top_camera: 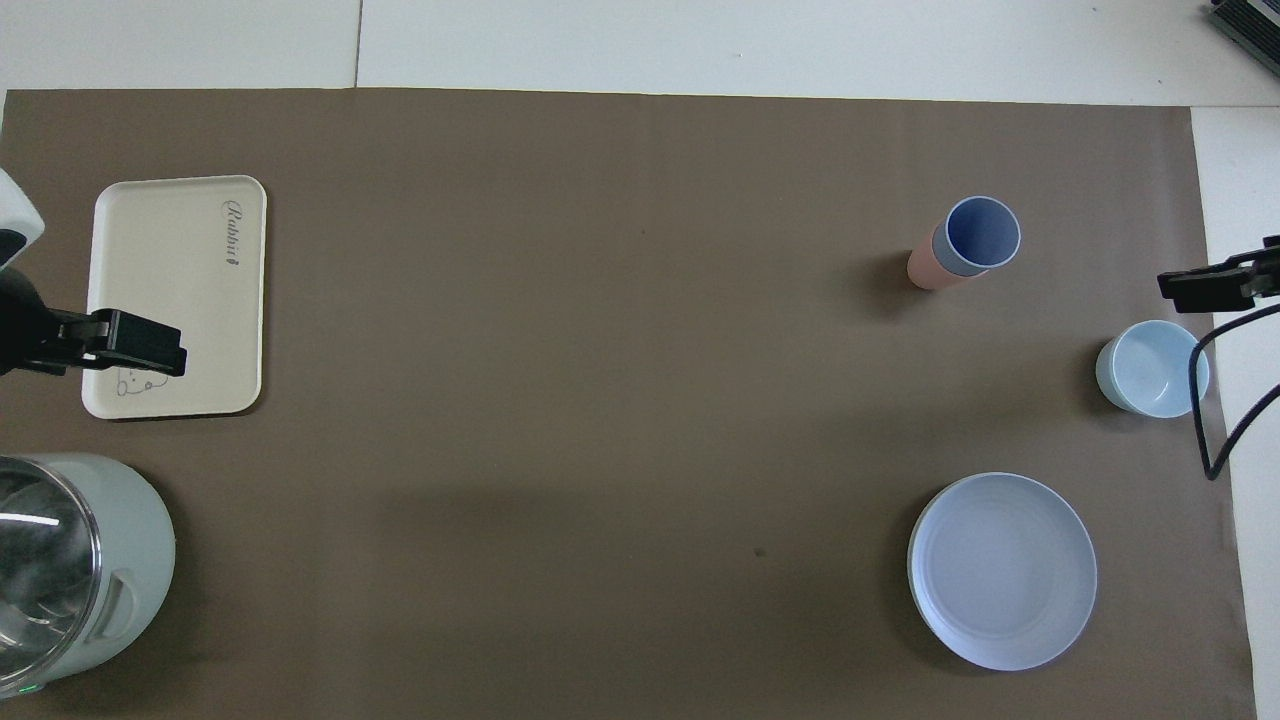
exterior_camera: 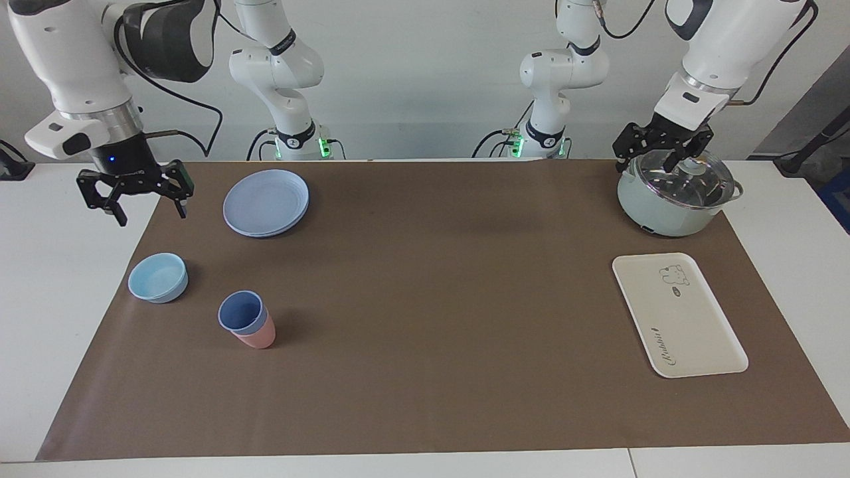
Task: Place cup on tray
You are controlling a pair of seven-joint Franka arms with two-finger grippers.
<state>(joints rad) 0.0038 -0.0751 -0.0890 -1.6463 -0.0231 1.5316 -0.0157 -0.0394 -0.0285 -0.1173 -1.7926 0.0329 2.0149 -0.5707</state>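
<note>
The periwinkle-blue cup (exterior_camera: 240,311) stands upright, nested inside a pink tumbler (exterior_camera: 257,337), toward the right arm's end of the table; it also shows in the overhead view (top_camera: 982,232). The cream tray (exterior_camera: 690,332) with a bear drawing lies flat toward the left arm's end, and nothing lies on it (top_camera: 180,260). My right gripper (exterior_camera: 150,211) is open and empty, up over the mat's edge near the light-blue bowl, well apart from the cup. My left gripper (exterior_camera: 649,162) is open and empty up near the cream tray.
A round blue plate (exterior_camera: 265,202) lies nearer to the robots than the cup. A light-blue bowl (exterior_camera: 158,277) sits beside the cup toward the mat's edge. A pale green pot (exterior_camera: 674,192) with a glass lid stands nearer to the robots than the tray. A brown mat (exterior_camera: 431,299) covers the table.
</note>
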